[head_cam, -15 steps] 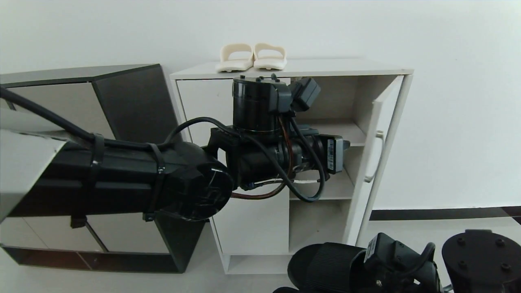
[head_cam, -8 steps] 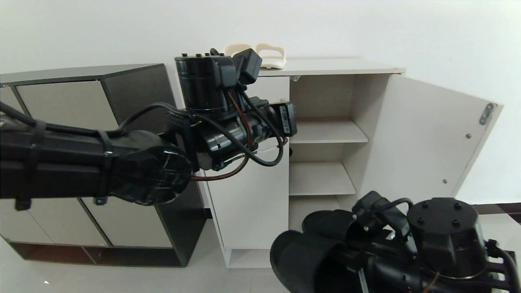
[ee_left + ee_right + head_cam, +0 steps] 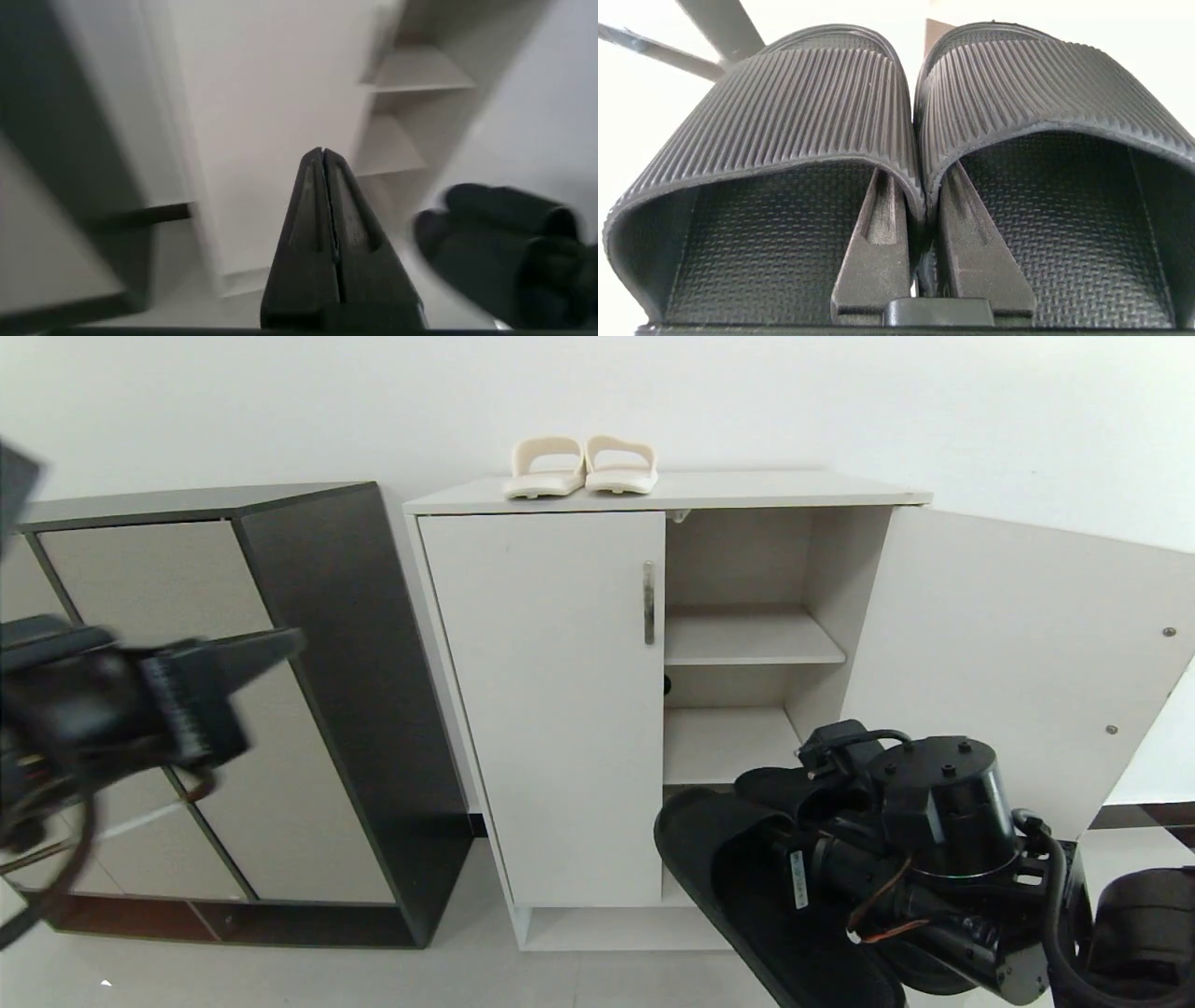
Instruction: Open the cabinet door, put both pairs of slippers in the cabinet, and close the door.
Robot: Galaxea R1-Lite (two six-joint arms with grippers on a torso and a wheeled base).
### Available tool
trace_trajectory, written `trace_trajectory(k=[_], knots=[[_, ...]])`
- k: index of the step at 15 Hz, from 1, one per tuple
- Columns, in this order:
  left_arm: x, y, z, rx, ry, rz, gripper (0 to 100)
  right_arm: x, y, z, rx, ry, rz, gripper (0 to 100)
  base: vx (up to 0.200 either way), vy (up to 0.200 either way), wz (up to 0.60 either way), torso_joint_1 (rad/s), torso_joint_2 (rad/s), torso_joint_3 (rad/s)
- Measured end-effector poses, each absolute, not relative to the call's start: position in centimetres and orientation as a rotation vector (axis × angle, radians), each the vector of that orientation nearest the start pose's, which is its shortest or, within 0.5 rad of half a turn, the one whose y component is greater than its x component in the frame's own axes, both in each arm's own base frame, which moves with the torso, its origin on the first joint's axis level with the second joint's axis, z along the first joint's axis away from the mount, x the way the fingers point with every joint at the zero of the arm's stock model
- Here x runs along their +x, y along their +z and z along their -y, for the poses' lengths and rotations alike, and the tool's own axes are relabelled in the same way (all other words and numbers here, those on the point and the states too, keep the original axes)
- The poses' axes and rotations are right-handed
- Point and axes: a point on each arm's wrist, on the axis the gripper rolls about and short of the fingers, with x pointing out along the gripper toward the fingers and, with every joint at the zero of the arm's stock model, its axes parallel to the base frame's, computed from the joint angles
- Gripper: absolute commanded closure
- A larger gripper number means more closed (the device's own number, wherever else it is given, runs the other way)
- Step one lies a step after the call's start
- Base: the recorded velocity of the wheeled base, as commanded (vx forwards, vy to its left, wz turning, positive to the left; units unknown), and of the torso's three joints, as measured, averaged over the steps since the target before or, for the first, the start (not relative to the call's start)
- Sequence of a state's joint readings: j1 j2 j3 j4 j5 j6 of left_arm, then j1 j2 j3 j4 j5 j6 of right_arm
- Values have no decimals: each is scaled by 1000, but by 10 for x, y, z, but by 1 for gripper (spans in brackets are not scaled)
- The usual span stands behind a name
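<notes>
So the white cabinet sits in the middle of the head view against the wall. Its right-hand door is swung wide open toward the right edge of the frame, and the left-hand door is closed, with a slim metal handle along its inner edge. Inside the open half you can see the upper shelf and the lower shelf, both bare.

The beige slippers are side by side on top of the cabinet, upper centre of the frame, toes pointing at the wall.

The black slippers are down in the lower right of the head view, in front of the open compartment and off the floor, carried by the right arm. In the right wrist view the right gripper has one finger inside each slipper and pinches the two inner strap walls together, so the pair hangs as one bundle.

The left gripper is over at the left edge, mid height, in front of the dark cabinet and well away from the white one. It's blurry there, but the left wrist view shows its fingers pressed flat together with nothing between them.
</notes>
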State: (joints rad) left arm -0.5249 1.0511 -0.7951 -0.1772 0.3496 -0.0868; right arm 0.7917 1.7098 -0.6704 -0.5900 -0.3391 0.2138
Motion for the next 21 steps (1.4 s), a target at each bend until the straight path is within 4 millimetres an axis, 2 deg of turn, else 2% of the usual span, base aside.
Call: trace_trajectory(k=[2,3,5,6,8,11,14,17,18,20,21], knots=[[64,250,16,-23,20,-56,100,207,140,-198,-46,400,-426,100,0,0,0,0,0,0],[39,231,3,-14,95,-46,100,207,140,-197,-48,398,-429,100,0,0,0,0,0,0],[-8,178,-10,1,244,-33,100,207,139,-197,-49,397,-430,100,0,0,0,0,0,0],[-18,153,-11,2,279,-38,100,206,138,-197,-51,400,-434,100,0,0,0,0,0,0],[-24,107,-6,12,188,-43,100,206,138,-197,-46,397,-431,100,0,0,0,0,0,0],[-22,86,-1,24,11,36,100,207,142,-199,-17,408,-385,100,0,0,0,0,0,0],[-23,81,-1,-8,29,37,100,204,141,-203,-17,429,-378,100,0,0,0,0,0,0],[-23,79,3,-14,-128,33,100,200,141,-206,-12,454,-364,100,0,0,0,0,0,0],[-23,79,2,-21,-111,29,100,198,140,-207,-21,460,-361,100,0,0,0,0,0,0],[-23,77,-1,-10,62,-1,100,197,138,-206,-31,462,-361,100,0,0,0,0,0,0],[-23,76,-2,21,81,-5,100,196,138,-206,-32,466,-355,100,0,0,0,0,0,0]])
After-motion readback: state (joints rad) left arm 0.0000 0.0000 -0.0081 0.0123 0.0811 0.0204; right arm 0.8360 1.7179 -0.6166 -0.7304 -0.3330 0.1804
